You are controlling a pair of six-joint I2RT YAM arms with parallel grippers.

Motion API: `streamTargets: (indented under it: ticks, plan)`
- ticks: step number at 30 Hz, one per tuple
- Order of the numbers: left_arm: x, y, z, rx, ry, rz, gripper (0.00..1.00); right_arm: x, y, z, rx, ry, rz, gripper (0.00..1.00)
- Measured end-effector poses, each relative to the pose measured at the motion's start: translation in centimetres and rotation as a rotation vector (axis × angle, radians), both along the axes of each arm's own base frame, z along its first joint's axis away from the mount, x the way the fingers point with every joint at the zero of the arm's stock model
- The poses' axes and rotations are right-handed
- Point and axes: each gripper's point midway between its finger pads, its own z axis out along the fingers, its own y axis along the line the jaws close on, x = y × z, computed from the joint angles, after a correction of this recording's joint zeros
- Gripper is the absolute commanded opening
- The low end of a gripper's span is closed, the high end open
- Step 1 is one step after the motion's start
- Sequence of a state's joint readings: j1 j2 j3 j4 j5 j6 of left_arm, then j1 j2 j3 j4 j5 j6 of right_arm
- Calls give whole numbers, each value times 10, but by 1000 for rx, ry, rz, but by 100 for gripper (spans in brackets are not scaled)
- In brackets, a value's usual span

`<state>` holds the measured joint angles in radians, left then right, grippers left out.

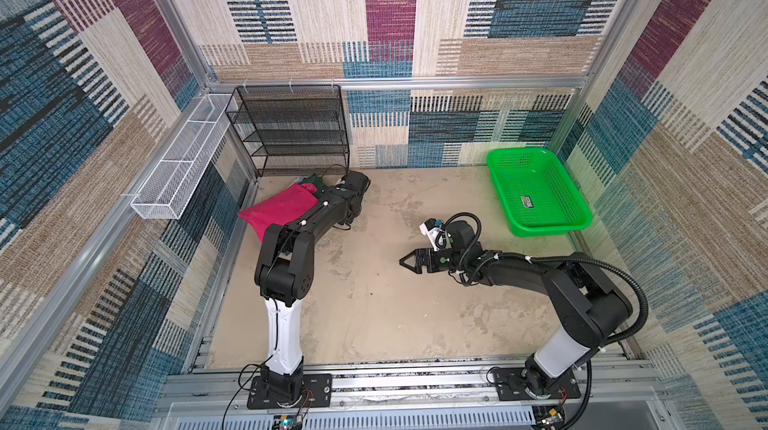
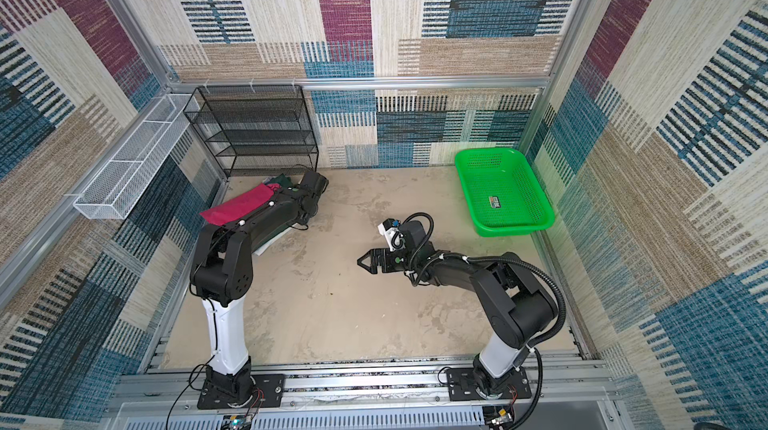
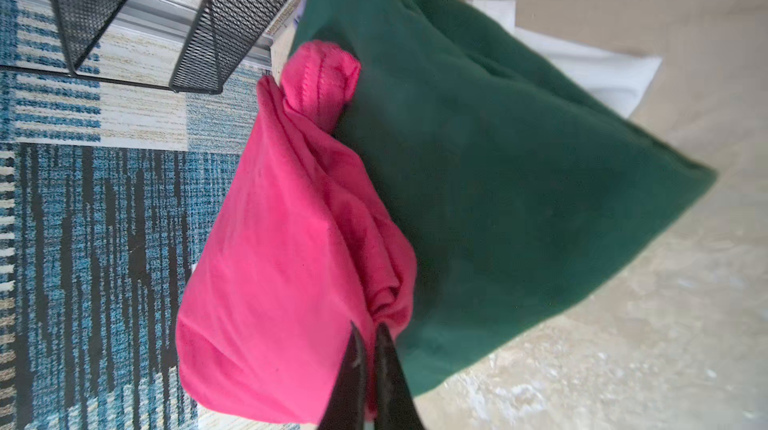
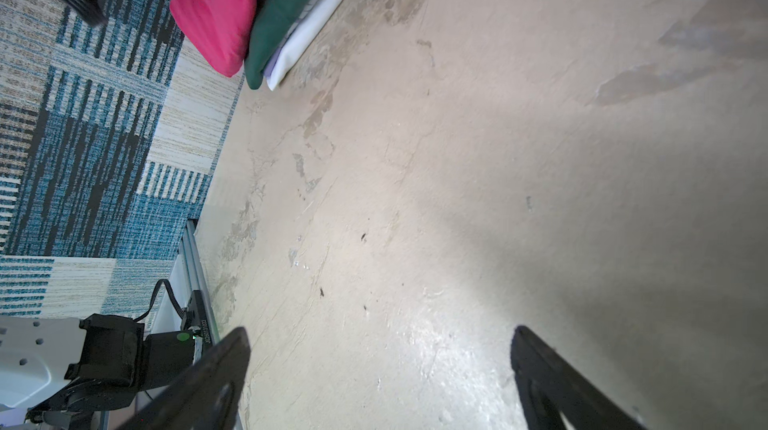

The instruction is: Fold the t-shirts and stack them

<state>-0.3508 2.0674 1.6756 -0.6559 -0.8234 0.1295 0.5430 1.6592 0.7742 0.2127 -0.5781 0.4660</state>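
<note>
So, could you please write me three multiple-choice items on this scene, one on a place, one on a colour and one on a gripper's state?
1. Where is the shirt pile?
A. on the table by the black mesh rack
B. on that rack's top shelf
C. at the table's near edge

2. Which colour tops it?
A. white
B. dark green
C. the pink t-shirt

3. How is the right gripper?
A. shut on a shirt
B. open, holding nothing
C. shut, empty

Answers: A, both top views show it on the table before the rack; C, the right wrist view shows pink uppermost; B, its jaws stand wide apart over bare tabletop.
</note>
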Motion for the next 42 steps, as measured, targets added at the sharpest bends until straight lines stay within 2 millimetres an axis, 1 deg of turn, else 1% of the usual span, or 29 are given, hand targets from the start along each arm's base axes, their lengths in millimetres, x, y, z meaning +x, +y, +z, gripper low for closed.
streamTargets:
  ticks: [4, 8, 10, 11, 12, 15, 18, 19, 20, 22, 24, 25, 26, 28, 33, 37, 42]
  plan:
    - [7, -13, 11, -74, -22, -21, 0, -1, 0, 0, 3, 2, 4, 99]
    - [12, -25, 17, -144, -17, -48, 0, -2, 0, -1, 1, 6, 5, 99]
    - [14, -33, 16, -183, -3, -67, 0, -3, 0, -2, 0, 8, 5, 99]
    - [15, -36, 13, -200, 5, -75, 2, -3, 0, -2, 1, 9, 7, 99]
    - [15, -40, 9, -220, 19, -84, 12, -4, 0, -2, 2, 10, 9, 99]
    - [13, -48, -2, -262, 65, -105, 30, -4, 0, -2, 4, 12, 12, 99]
    - [5, -50, -2, -327, 63, -121, 43, -4, 0, -3, 2, 11, 15, 99]
    - [-1, -48, 1, -359, 53, -128, 45, -4, 0, -4, 0, 12, 16, 99]
    - [-6, -44, 7, -394, 34, -126, 45, -5, 0, -6, -2, 15, 17, 99]
    - [-14, -23, 27, -483, -47, -92, 44, -4, 1, -10, -7, 22, 20, 99]
    - [-11, 9, 45, -559, -149, -20, 42, -4, 1, -13, -9, 29, 23, 99]
    - [-9, 24, 47, -589, -182, 21, 40, -4, 2, -13, -9, 30, 24, 99]
    - [-9, 40, 45, -614, -204, 72, 38, -3, 2, -13, -8, 30, 26, 99]
    - [-14, 72, 35, -647, -220, 182, 35, -2, 4, -13, -4, 32, 30, 99]
    - [-22, 123, 18, -683, -254, 368, 34, 0, 7, -16, -4, 40, 39, 99]
    - [-24, 154, 0, -686, -255, 468, 35, 2, 8, -20, -8, 48, 40, 99]
    - [-7, 179, -7, -686, -272, 524, 35, 6, 10, -26, -17, 53, 44, 99]
